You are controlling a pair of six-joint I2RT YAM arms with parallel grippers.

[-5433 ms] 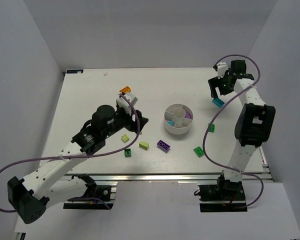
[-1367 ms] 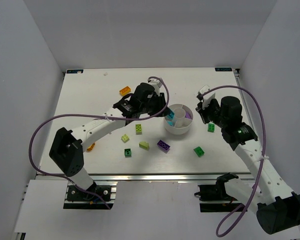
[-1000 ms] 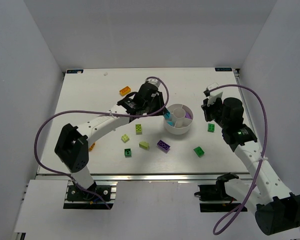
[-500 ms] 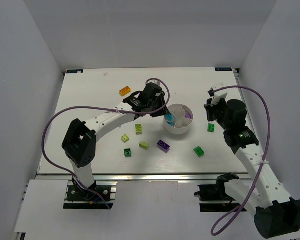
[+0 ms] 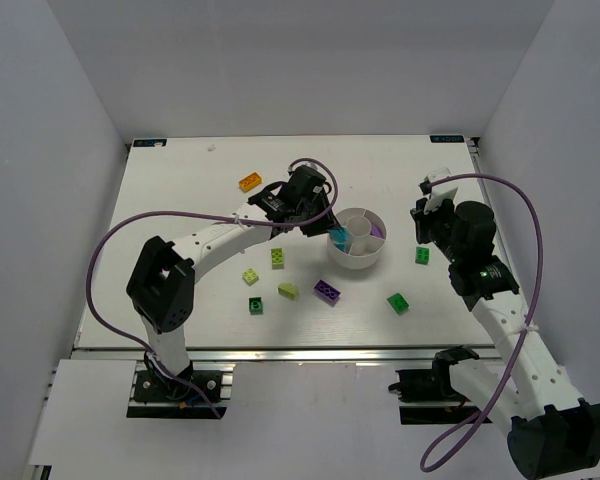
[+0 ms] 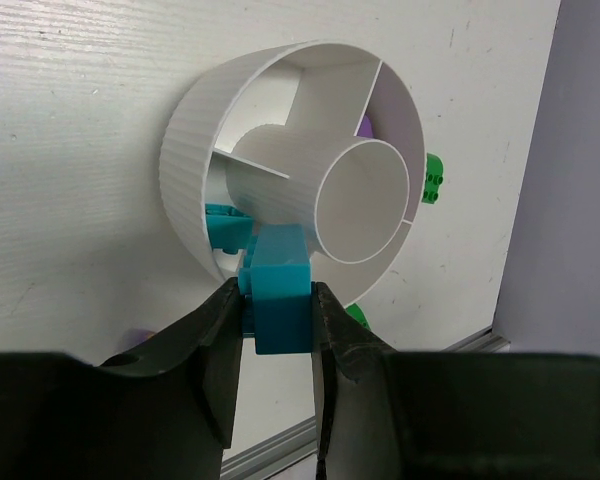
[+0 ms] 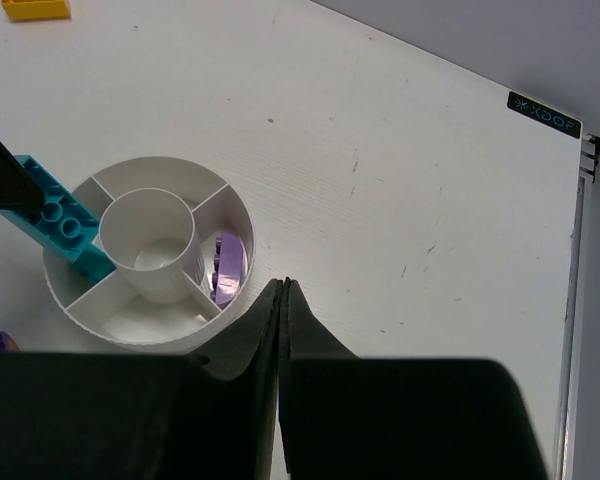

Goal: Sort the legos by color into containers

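Observation:
The round white dish [image 5: 355,263] with its wedge containers stands mid-table. My left gripper [image 6: 278,305] is shut on a cyan lego [image 6: 280,285] and holds it at the dish's left rim [image 6: 185,160], over the wedge where another cyan lego [image 6: 223,225] lies. From above, that held lego [image 5: 338,237] shows at the dish's left side. A purple lego [image 7: 227,265] lies in the right wedge. My right gripper [image 7: 283,285] is shut and empty, hovering just right of the dish [image 7: 245,215]. Loose legos lie around the dish.
An orange lego [image 5: 250,182] lies at the back left. Lime legos [image 5: 277,257] [image 5: 250,276] [image 5: 288,290], a dark green one [image 5: 254,305] and a purple one [image 5: 327,291] lie in front of the dish. Green legos [image 5: 397,302] [image 5: 422,255] lie to the right.
My left gripper has carried the cyan lego a little further right to the dish's left rim. My right arm has risen, its gripper now shut.

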